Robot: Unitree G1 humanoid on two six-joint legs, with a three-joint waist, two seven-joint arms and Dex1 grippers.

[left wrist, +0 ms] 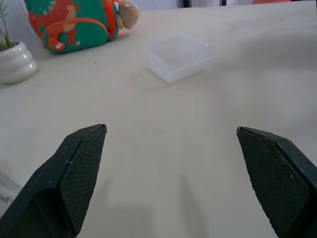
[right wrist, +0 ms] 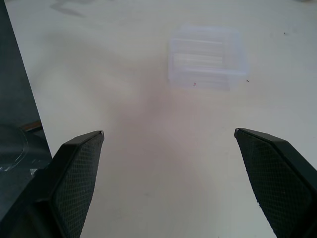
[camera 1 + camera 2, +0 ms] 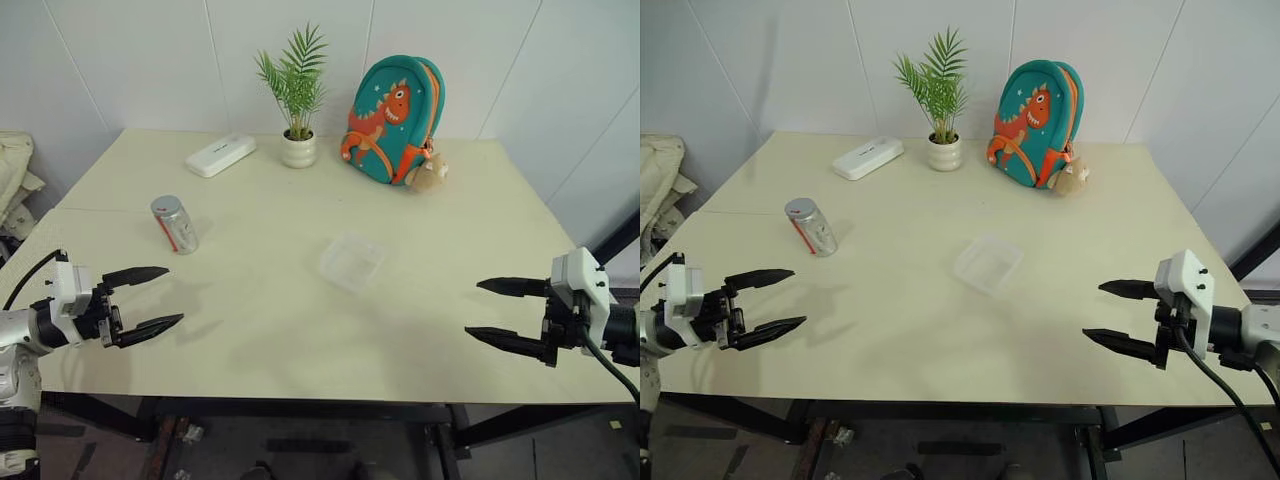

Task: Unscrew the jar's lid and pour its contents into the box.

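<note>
The jar [image 3: 175,223] stands upright on the left side of the bench [image 3: 250,320], lid [image 3: 165,205] on; the clear box [image 3: 351,262] sits near the middle, well apart from it; the left claw [image 3: 152,298] hovers open at the near left edge, the right claw [image 3: 492,310] open at the near right; a white case [image 3: 220,154], a potted plant [image 3: 297,100] and a dinosaur backpack [image 3: 393,120] line the far side.

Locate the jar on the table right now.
In the head views, the jar stands upright on the table's left side, ahead of the left tool, left of the box.
</note>
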